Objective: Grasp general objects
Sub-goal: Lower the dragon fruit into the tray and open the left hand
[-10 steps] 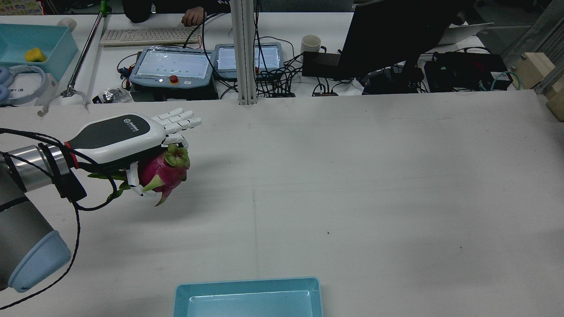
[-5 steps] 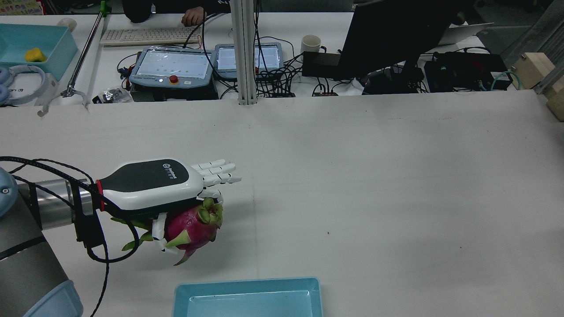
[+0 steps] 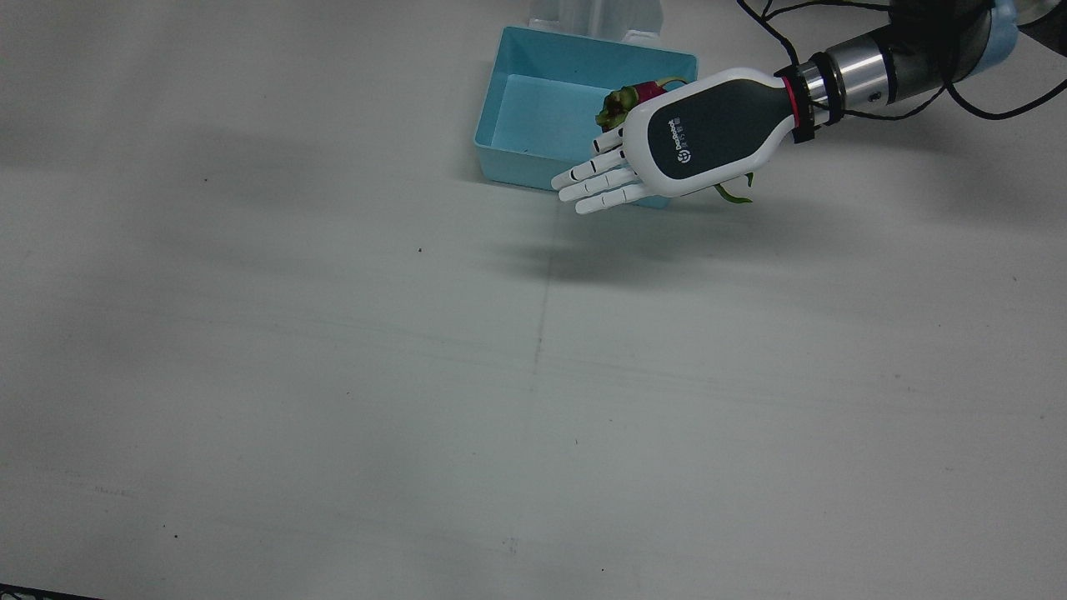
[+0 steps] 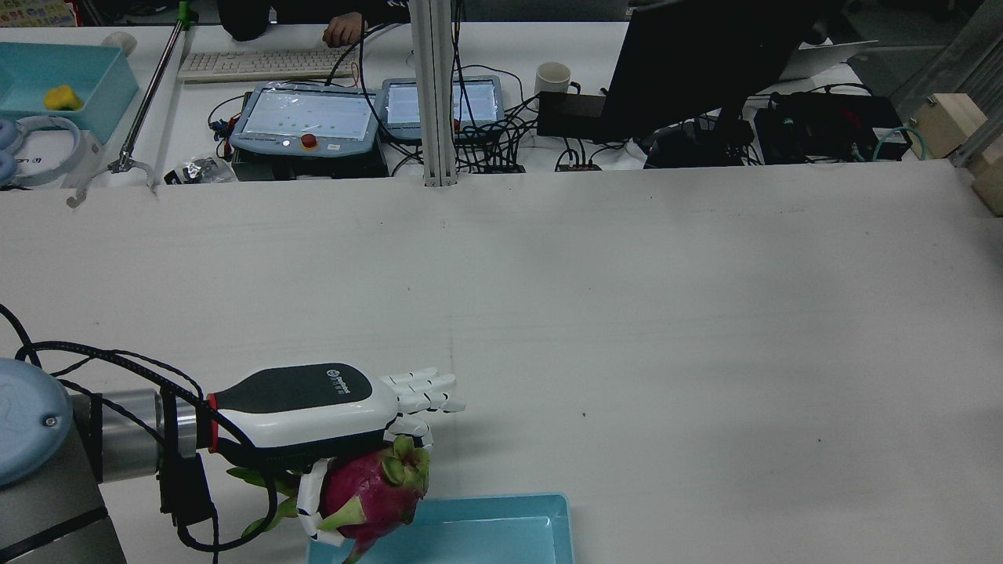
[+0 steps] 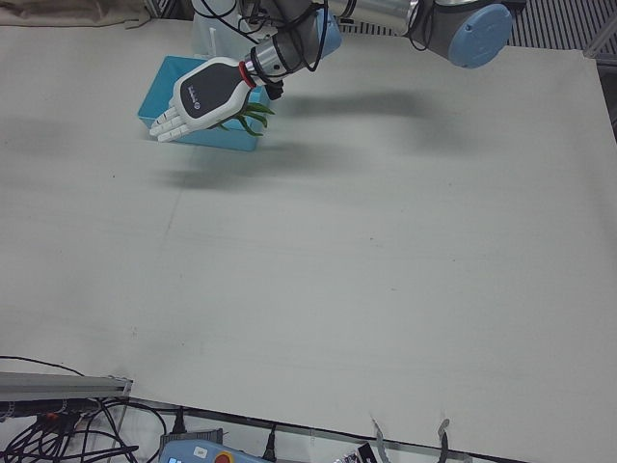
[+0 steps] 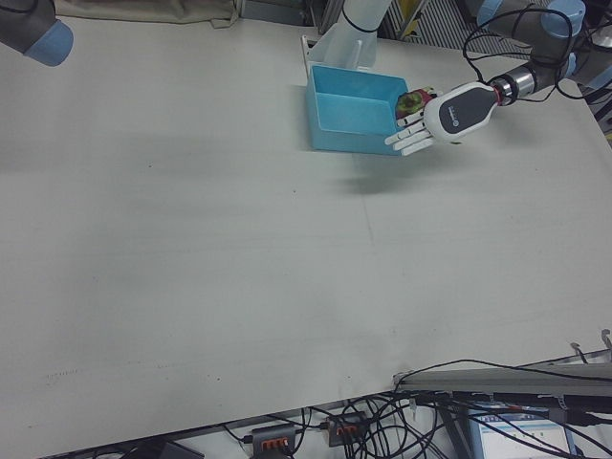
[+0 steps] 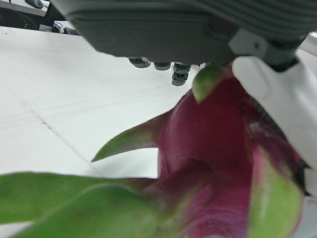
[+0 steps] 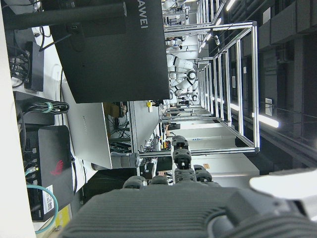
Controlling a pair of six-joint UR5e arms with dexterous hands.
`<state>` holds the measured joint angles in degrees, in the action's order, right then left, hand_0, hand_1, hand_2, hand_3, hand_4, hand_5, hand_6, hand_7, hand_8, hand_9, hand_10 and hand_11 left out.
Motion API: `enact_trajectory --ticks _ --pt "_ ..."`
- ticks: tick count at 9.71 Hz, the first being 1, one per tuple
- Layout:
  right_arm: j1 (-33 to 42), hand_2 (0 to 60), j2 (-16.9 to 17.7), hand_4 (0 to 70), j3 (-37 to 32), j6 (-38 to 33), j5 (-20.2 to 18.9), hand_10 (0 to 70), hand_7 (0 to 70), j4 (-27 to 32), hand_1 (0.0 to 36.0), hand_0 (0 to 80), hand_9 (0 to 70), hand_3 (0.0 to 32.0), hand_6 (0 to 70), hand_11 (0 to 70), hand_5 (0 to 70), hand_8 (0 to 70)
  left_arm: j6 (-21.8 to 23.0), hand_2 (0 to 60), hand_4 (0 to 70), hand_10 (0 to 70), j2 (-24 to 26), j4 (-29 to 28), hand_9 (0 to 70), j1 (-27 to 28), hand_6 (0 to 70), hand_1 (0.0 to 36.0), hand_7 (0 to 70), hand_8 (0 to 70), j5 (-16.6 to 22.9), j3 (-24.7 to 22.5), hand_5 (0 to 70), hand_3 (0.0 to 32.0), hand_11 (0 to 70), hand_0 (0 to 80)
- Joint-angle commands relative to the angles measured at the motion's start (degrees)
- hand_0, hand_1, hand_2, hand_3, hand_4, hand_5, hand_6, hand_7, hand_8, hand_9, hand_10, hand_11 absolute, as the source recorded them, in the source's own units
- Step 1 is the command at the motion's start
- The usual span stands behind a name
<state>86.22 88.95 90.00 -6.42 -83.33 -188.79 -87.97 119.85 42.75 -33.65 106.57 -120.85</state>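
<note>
Nearest the robot in the rear view, the left hand (image 4: 313, 415) grips the dragon fruit (image 4: 372, 493) from above, its thumb hooked beneath, holding it over the far-left corner of the blue tray (image 4: 501, 525) on the bench (image 4: 627, 313). The fruit looks heavy, smooth-skinned and bruisable (its leafy scales seem too flimsy to hold), so its broad middle suits best. Its long axis lies roughly level, crown pointing right. The right hand is open.

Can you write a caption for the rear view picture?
White robot left hand holds a pink dragon fruit over the light-blue plastic tray's corner.
</note>
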Motion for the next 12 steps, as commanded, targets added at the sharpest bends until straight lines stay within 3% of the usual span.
enact_trajectory --ticks 1,2,3,4,5,6,7,8,10,12 --pt "0.0 0.0 0.0 0.0 0.0 0.0 0.0 0.0 0.0 0.0 0.0 0.0 0.0 0.0 0.0 0.0 0.0 0.0 1.2 60.0 25.2 0.0 -0.7 1.2 1.5 3.2 0.0 36.0 14.9 0.0 0.0 0.4 47.1 0.0 0.0 57.8" --pt "0.0 0.0 0.0 0.0 0.0 0.0 0.0 0.0 0.0 0.0 0.0 0.0 0.0 0.0 0.0 0.0 0.0 0.0 1.2 60.0 22.1 0.0 -0.8 2.7 1.5 5.0 0.0 34.7 14.5 0.0 0.2 0.4 43.6 0.0 0.0 56.9" --pt "0.0 0.0 0.0 0.0 0.0 0.0 0.0 0.0 0.0 0.0 0.0 0.0 0.0 0.0 0.0 0.0 0.0 0.0 1.2 25.1 15.2 0.0 -1.0 3.1 1.3 7.9 0.0 25.3 13.8 0.0 0.0 0.7 35.8 0.0 0.0 54.3" --pt "0.0 0.0 0.0 0.0 0.0 0.0 -0.1 0.0 0.0 0.0 0.0 0.0 0.0 0.0 0.0 0.0 0.0 0.0 1.2 1.9 3.5 0.0 -1.5 3.4 1.0 9.1 0.0 16.2 12.3 0.0 -0.2 0.9 24.0 0.0 0.0 50.0" --pt "0.0 0.0 0.0 0.0 0.0 0.0 0.0 0.0 0.0 0.0 0.0 0.0 0.0 0.0 0.0 0.0 0.0 0.0 1.2 0.0 0.0 0.0 -1.6 3.9 0.6 9.2 0.0 13.9 10.3 0.0 -0.3 1.1 14.2 0.2 0.0 48.8" --pt "0.0 0.0 0.0 0.0 0.0 0.0 0.0 0.0 0.0 0.0 0.0 0.0 0.0 0.0 0.0 0.0 0.0 0.0 1.2 0.0 0.0 0.0 -1.6 4.3 0.0 9.2 0.0 12.5 6.9 0.0 -0.3 1.1 3.9 24.0 0.0 48.6" --pt "0.0 0.0 0.0 0.0 0.0 0.0 0.0 0.0 0.0 0.0 0.0 0.0 0.0 0.0 0.0 0.0 0.0 0.0 1.2 0.0 0.0 0.0 -1.6 4.5 0.0 9.1 0.0 11.0 5.2 0.0 -0.4 1.1 0.0 32.0 0.0 48.3" --pt "0.0 0.0 0.0 0.0 0.0 0.0 0.0 0.0 0.0 0.0 0.0 0.0 0.0 0.0 0.0 0.0 0.0 0.0 1.2 0.0 0.0 0.0 -1.6 4.6 0.0 8.8 0.0 9.5 4.8 0.0 -0.4 1.1 0.0 32.0 0.0 47.9" --pt "0.0 0.0 0.0 0.0 0.0 0.0 -0.1 0.0 0.0 0.0 0.0 0.0 0.0 0.0 0.0 0.0 0.0 0.0 1.2 0.0 0.0 0.0 -1.6 4.8 0.0 8.5 0.0 6.5 5.4 0.0 -0.4 1.2 0.0 25.8 0.0 46.8" --pt "0.0 0.0 0.0 0.0 0.0 0.0 0.0 0.0 0.0 0.0 0.0 0.0 0.0 0.0 0.0 0.0 0.0 0.0 1.2 0.0 0.0 0.0 -1.3 4.8 0.0 4.9 0.0 4.4 4.8 0.0 -0.4 3.2 0.0 28.0 0.0 46.2"
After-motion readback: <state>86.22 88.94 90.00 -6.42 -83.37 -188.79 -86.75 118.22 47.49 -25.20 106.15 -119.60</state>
